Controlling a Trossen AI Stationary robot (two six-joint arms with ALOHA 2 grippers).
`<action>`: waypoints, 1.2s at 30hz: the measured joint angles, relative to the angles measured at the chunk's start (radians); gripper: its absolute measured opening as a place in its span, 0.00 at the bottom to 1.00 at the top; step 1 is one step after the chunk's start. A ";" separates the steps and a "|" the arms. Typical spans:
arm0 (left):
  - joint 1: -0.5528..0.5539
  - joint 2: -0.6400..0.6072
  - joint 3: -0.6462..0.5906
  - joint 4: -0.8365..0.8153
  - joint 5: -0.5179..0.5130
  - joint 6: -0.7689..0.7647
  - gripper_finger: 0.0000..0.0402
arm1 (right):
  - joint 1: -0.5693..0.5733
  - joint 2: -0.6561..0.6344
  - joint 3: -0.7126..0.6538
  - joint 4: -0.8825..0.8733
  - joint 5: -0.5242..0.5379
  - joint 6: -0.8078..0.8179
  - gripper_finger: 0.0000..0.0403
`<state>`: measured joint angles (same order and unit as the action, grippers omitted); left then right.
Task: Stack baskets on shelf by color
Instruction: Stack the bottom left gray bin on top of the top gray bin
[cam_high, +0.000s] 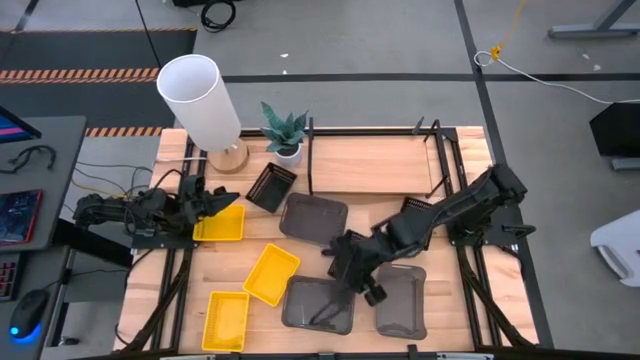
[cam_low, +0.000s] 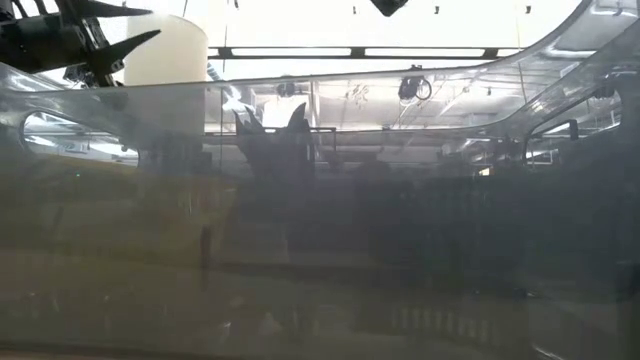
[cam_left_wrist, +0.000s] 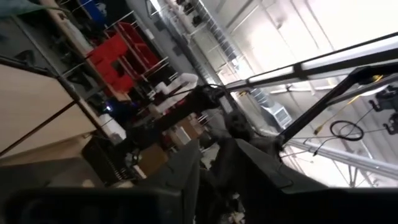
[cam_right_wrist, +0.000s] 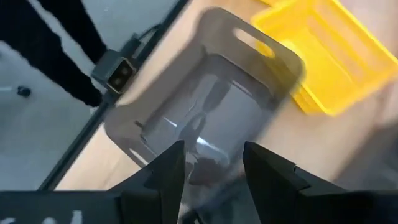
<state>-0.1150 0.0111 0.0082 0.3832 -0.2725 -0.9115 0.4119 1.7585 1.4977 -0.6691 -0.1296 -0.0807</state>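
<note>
Above the front-middle of the table, our right hand hovers open over a grey basket, so we should straddle 1 wall squarely before closing, then carry it to the shelf.

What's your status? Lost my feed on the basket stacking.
Right gripper open over front-middle grey basket. Left gripper at far yellow basket, grip unclear. Shelf bare, nothing stacked. No obstruction seen.
</note>
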 joint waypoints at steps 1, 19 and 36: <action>0.000 0.002 0.000 0.008 0.001 0.000 0.28 | 0.010 0.023 0.021 -0.013 -0.004 -0.013 0.43; 0.000 0.010 0.000 -0.009 0.000 0.005 0.25 | 0.118 0.278 0.270 -0.355 0.004 -0.272 0.48; 0.000 0.015 0.000 -0.049 0.000 -0.025 0.25 | 0.128 0.453 0.264 -0.300 0.048 -0.427 0.41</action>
<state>-0.1152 0.0261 0.0082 0.3344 -0.2726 -0.9362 0.5396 2.2112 1.7612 -0.9695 -0.0818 -0.5078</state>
